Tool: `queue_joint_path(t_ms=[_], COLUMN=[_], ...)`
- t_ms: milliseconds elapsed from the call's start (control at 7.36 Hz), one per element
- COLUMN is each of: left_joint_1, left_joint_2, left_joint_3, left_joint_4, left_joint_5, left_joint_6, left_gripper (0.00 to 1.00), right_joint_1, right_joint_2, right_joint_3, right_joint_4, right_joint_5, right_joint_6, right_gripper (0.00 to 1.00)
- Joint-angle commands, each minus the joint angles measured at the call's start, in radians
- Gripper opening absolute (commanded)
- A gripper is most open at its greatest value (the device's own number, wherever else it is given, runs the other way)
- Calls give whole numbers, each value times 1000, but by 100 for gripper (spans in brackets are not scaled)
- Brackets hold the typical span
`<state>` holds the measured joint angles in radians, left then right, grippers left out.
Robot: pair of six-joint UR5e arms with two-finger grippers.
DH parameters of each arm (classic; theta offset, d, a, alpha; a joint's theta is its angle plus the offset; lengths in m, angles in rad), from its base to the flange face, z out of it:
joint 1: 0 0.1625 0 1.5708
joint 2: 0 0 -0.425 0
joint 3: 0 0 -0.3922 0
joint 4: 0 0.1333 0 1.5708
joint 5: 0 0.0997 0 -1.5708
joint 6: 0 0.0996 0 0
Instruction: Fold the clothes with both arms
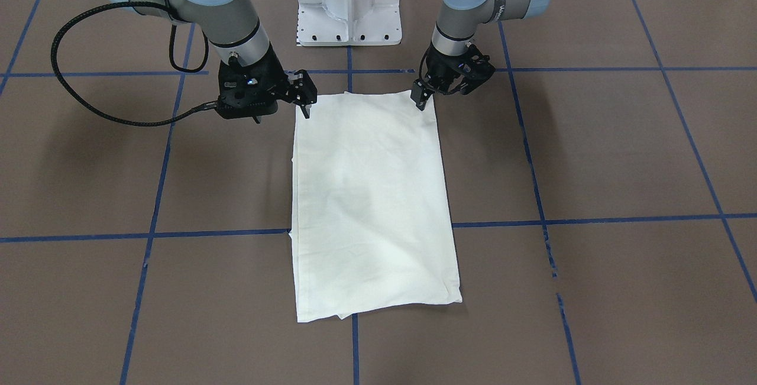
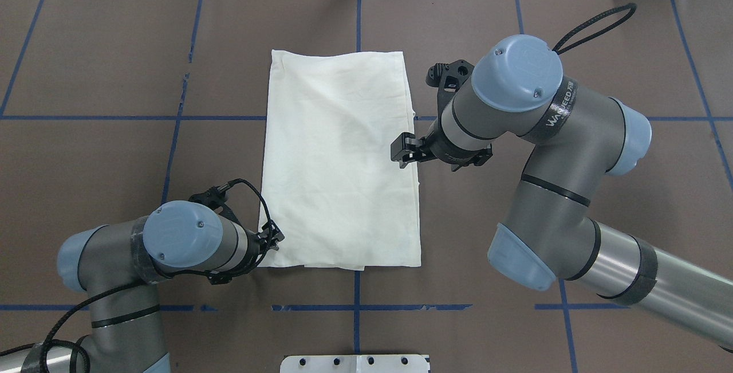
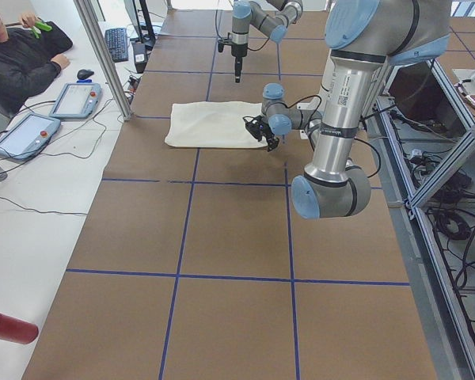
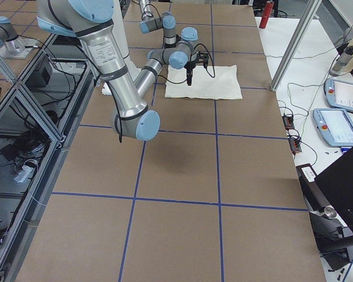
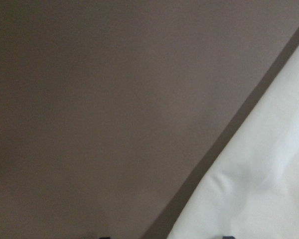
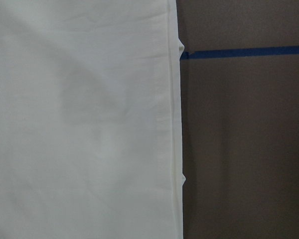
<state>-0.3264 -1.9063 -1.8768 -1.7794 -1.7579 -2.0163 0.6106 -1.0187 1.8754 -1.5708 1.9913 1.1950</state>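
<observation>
Cloth [image 1: 369,196] lies flat mid-counter [image 1: 591,148] as a long cream rectangle, plain side up, no print showing. Its short end nearest my base sits at the top of the front view.

Left fingers [image 1: 421,103] are low at the upper right corner of the cloth in the front view. In my left wrist view the two tips just show at the bottom edge, set apart, with nothing between them and the hem running diagonally across. Right fingers [image 1: 306,108] appear at the upper left corner in the front view, but from overhead they hang over the middle of the long edge, so I judge them raised well off the cloth. They are apart.

Risks as I read them:
- The rectangle is several layers, and an under-layer peeks out at the lower edge of the front view. A shallow pinch could take the top ply only and peel the stack open.
- My two sides sit at unequal height and position. Lifting that way would likely skew the fold or drag the cloth sideways.
- Going too deep at the corner could snag the brown counter covering.
</observation>
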Motion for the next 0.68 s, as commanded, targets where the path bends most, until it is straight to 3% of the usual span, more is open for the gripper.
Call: queue_joint_path(t_ms=[0,136,544], left_joint_1=[13,14,14], left_joint_2=[-4,-4,-5], left_joint_3=[-1,1,-1], left_joint_4=[0,0,-2], left_joint_5=[0,0,0], left_joint_6=[-1,-1,-1], left_gripper=[70,65,21], right_joint_1=[1,3,1], right_joint_2=[-1,-1,-3], right_joint_3=[1,1,-1], right_joint_4=[0,-2,-2], right_joint_5=[0,0,0], right_joint_6=[0,0,0], right_gripper=[100,100,100])
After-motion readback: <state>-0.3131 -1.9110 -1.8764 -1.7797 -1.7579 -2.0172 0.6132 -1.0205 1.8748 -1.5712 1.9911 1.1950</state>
